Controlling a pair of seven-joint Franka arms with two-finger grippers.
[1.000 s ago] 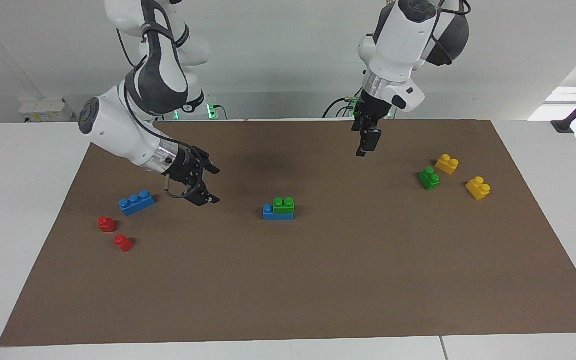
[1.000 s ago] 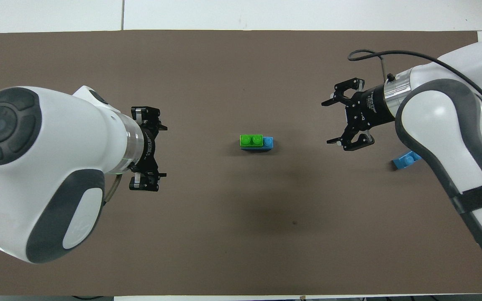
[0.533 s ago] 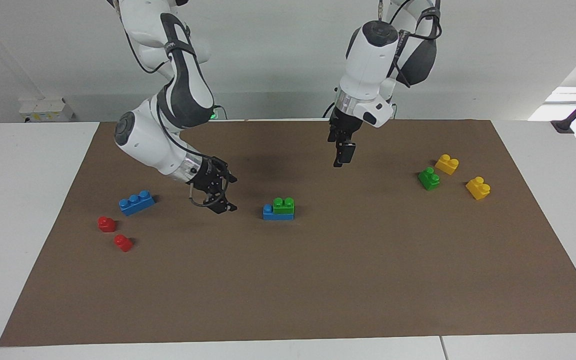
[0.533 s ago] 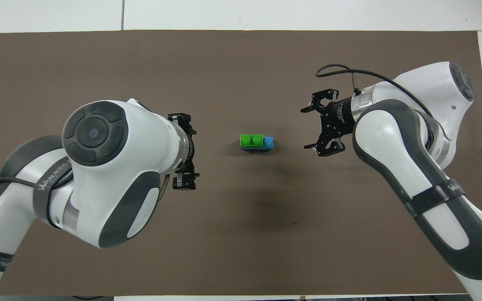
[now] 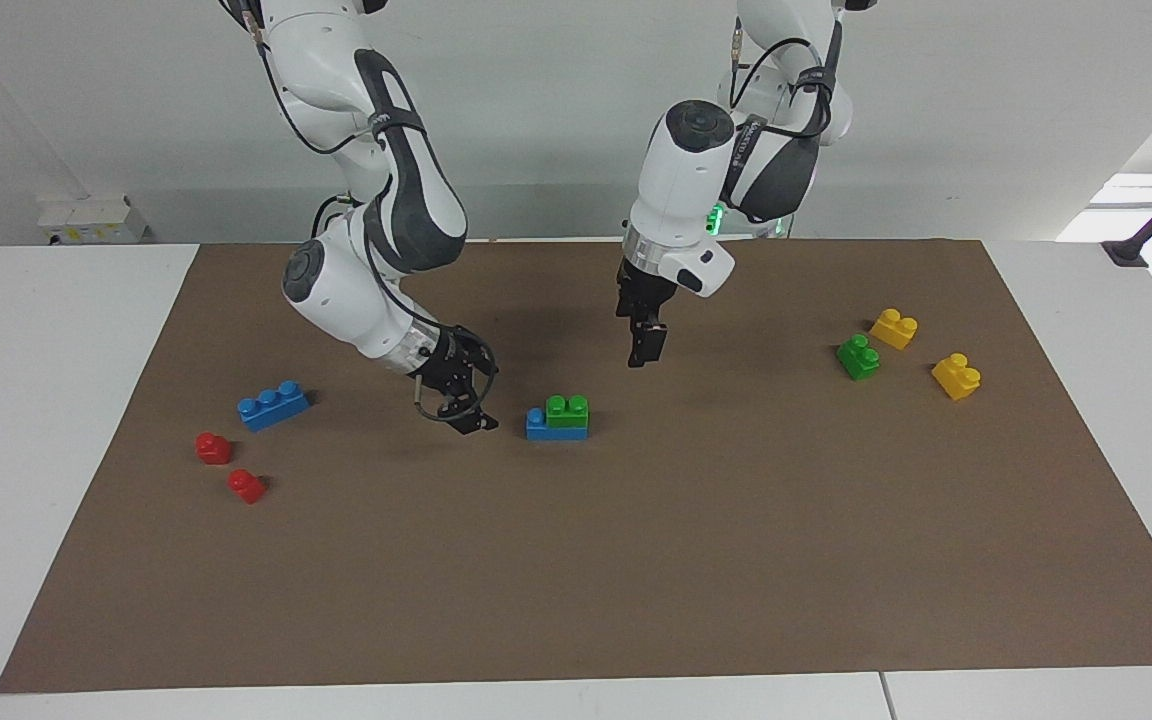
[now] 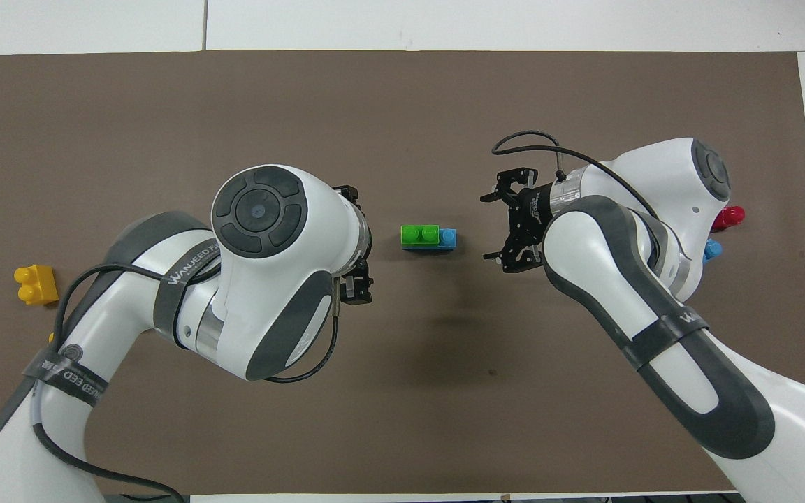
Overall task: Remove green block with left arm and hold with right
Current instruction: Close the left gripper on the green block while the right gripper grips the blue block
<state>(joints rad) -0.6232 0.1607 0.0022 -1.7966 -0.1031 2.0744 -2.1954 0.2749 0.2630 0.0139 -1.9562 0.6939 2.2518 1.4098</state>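
Both arms have swung inward, open left gripper (image 5: 642, 352) and open right gripper (image 5: 471, 405) flanking the centre-frame green block (image 5: 568, 410), light, rigid, best pinched by its sides off the blue brick (image 5: 543, 428).

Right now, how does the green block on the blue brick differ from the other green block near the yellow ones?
The stacked green block sits on a blue brick at the middle of the mat; the loose green block lies directly on the mat, toward the left arm's end. The stacked one sits square to the mat's edges; the loose one is turned at an angle. Both are green two-stud bricks, and no gripper touches either.
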